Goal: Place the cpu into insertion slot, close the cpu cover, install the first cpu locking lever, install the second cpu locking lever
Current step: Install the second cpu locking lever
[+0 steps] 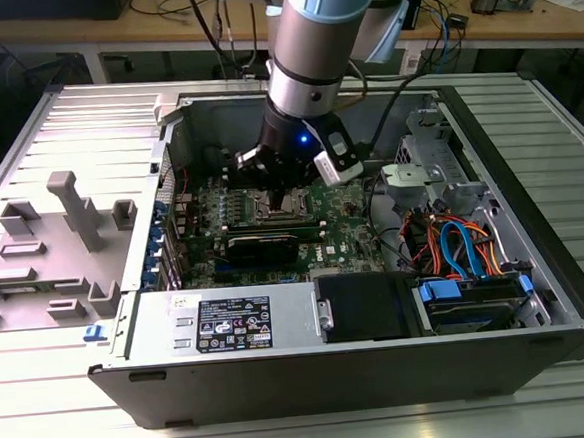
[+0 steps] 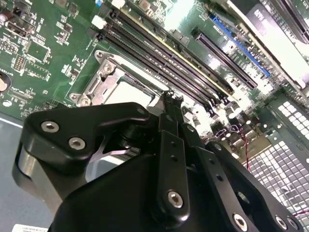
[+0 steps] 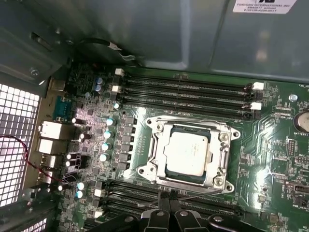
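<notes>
The big grey and blue robot arm [image 1: 310, 47] is reaching down into the open black and grey computer case [image 1: 532, 212], which is lying on its side on a ribbed metal table [image 1: 45, 417]. The black gripper [image 3: 169, 197] is hanging just above the green circuit board [image 3: 282, 130], right next to the edge of the square socket. In the first wrist view its two thin black fingertips [image 3: 165, 199] are pressed close together, with nothing between them, and they are sitting at a thin metal lever wire [image 3: 203, 193] that is running along one side of the socket. The small flat square cpu with the dull silver top [image 3: 187, 153] is lying inside the insertion slot [image 3: 166, 170], flat and straight. The thin silvery metal cpu cover [image 3: 224, 145] is lying down flat around the chip, so the chip is showing through its big square window. Long black memory slots [image 3: 188, 89] are running along both sides of the socket.
</notes>
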Controlling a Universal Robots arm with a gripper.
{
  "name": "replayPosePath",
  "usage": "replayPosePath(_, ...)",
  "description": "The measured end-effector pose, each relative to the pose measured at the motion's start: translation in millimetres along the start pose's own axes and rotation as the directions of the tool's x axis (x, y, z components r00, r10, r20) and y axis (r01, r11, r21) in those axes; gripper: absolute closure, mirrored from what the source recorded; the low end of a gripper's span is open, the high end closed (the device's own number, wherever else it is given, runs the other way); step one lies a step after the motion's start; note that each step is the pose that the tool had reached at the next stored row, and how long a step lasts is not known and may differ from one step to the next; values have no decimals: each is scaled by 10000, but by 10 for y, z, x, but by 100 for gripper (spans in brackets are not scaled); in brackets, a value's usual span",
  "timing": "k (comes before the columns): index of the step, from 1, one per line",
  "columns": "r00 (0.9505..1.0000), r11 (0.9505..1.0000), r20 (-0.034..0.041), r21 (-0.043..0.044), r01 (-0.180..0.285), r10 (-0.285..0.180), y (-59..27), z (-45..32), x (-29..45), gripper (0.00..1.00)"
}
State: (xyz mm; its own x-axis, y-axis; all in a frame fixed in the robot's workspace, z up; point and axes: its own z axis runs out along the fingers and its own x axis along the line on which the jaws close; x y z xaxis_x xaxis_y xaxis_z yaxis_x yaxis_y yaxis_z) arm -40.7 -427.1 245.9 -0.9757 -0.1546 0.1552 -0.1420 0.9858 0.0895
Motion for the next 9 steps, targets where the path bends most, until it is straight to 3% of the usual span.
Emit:
replayPosePath(6, 10000, 10000, 5, -43, 9, -9, -9, 106, 60, 89)
replayPosePath(9, 10000, 9997, 23, -224, 39, -39, -60, 124, 102, 89)
